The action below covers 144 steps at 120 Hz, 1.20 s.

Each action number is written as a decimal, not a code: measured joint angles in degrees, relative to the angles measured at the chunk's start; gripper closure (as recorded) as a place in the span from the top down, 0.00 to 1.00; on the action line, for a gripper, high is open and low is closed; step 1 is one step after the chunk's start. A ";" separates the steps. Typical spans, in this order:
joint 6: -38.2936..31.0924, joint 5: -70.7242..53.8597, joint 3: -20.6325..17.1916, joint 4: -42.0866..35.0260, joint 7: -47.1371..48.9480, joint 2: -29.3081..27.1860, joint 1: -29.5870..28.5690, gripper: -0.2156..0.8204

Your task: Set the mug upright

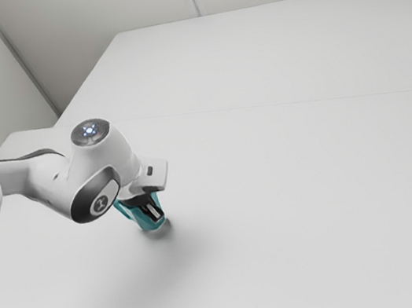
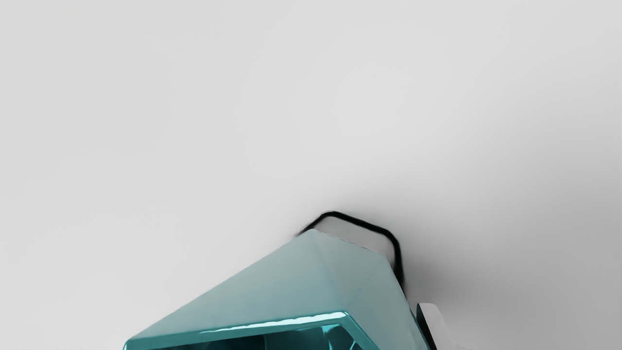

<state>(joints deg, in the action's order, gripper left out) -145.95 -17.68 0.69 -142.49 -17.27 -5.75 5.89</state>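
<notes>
The mug (image 1: 146, 219) is toward 8 o'clock from the middle of the exterior view, low over the white surface (image 1: 303, 208). It looks tipped: its open mouth points about 10 o'clock, its narrow bottom about 4 o'clock. The pincer (image 1: 154, 210) is right at the mug's side, but I can't tell if it is open or closed on it. In the wrist view, the mouth faces the hand.

My guess is that the job now is turning the mug up straight, and it isn't quite there. The next move should keep tipping it gently until its bottom sits flat. Letting go while it leans could make it fall over, so it needs to be steady first.
</notes>
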 joint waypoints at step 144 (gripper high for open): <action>-0.71 0.75 -0.69 -1.91 4.68 0.51 0.09 0.22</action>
<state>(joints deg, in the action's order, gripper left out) -146.65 -16.93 0.00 -144.41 -12.59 -5.23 5.98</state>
